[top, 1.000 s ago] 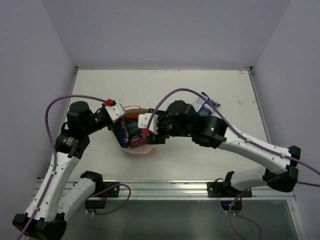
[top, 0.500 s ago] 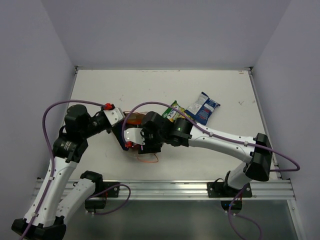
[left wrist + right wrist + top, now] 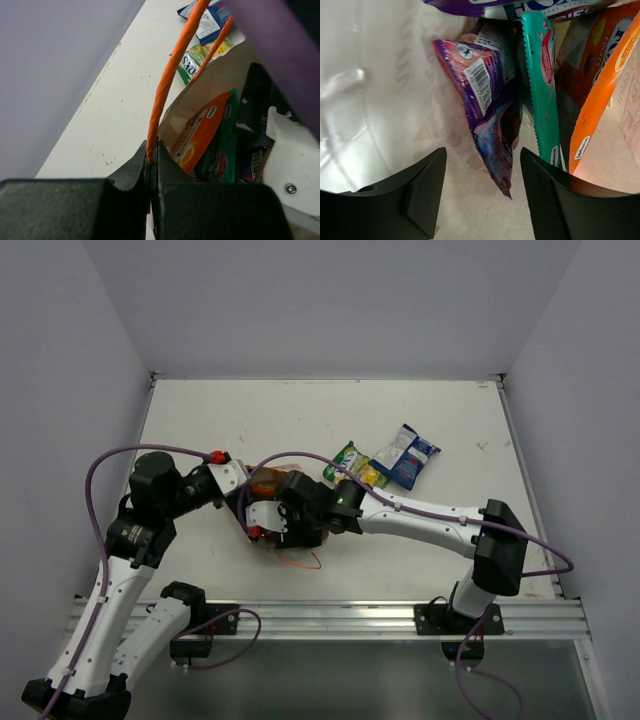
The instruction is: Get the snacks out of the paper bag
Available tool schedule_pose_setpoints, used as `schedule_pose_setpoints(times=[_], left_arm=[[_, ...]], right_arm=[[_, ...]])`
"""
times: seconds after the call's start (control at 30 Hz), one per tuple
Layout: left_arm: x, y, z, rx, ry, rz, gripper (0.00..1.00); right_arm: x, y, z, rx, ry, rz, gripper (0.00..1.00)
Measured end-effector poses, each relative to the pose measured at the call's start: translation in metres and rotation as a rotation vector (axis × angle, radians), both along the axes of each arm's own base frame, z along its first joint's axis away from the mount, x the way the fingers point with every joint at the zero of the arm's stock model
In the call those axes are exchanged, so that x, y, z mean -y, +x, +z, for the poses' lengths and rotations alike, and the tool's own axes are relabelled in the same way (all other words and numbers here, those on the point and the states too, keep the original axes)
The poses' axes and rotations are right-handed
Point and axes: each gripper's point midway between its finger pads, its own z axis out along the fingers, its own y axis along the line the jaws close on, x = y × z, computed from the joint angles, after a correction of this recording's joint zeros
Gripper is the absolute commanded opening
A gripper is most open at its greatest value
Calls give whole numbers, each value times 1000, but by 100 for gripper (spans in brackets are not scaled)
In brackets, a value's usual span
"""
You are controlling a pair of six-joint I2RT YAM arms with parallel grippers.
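The beige paper bag [image 3: 218, 71] stands upright, mouth up, with my left gripper [image 3: 153, 156] shut on its orange handle [image 3: 165, 90]. In the top view the arms hide most of the bag; a second handle loop [image 3: 300, 560] shows on the table. My right gripper [image 3: 482, 175] is open inside the bag, its jaws either side of the tip of a purple packet [image 3: 490, 100]. Beside it stand a teal-pink packet [image 3: 542, 75] and an orange packet [image 3: 600, 85]. A green-yellow packet [image 3: 350, 462] and a blue-white packet [image 3: 405, 455] lie outside on the table.
The white inner wall of the bag [image 3: 380, 75] closes in on the left of my right gripper. Another purple packet [image 3: 520, 7] lies across the top. The right arm [image 3: 420, 515] stretches low across the table. The left wall runs close to the left arm.
My right gripper has moved deeper into the bag, the arm stretching out low. That uncovered the two packets on the table. My left gripper still holds the handle.
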Motion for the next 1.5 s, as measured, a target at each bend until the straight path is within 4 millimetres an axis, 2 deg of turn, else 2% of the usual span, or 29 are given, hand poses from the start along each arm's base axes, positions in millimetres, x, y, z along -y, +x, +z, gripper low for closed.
schedule_pose_setpoints(times=[0.17, 0.37, 0.43, 0.47, 0.53, 0.67, 0.77, 0.83, 0.97, 1.17, 1.3, 1.4, 1.5], left_arm=[[0, 1, -1, -3, 1, 0, 0], [0, 1, -1, -4, 3, 1, 0], [0, 2, -2, -6, 4, 1, 0], [0, 2, -2, -7, 5, 1, 0], [0, 3, -3, -8, 5, 1, 0], [1, 5, -3, -8, 5, 2, 0], [1, 6, -4, -11, 7, 3, 0], [1, 7, -4, -12, 8, 6, 0], [0, 10, -4, -6, 7, 18, 0], [-1, 13, -10, -18, 15, 29, 0], [-2, 14, -10, -17, 17, 35, 0], [-2, 15, -10, -17, 19, 41, 0], [-3, 15, -10, -16, 21, 47, 0]], right_arm=[[-2, 10, -7, 7, -2, -17, 57], [-3, 21, -23, 9, -30, -30, 42], [-3, 23, -25, 10, -33, -29, 31], [-2, 23, -25, 11, -36, -28, 15], [-2, 24, -25, 18, -36, -25, 2], [-3, 23, -22, 14, -26, -22, 0], [-2, 17, -10, -1, -2, -7, 0], [0, 12, 9, -2, 33, 5, 0], [7, 1, 66, 18, 141, 30, 0], [22, -17, 185, 122, 435, 79, 0], [50, -23, 262, 210, 650, 63, 0], [86, -3, 307, 293, 770, -43, 0], [127, 26, 336, 399, 830, -199, 0]])
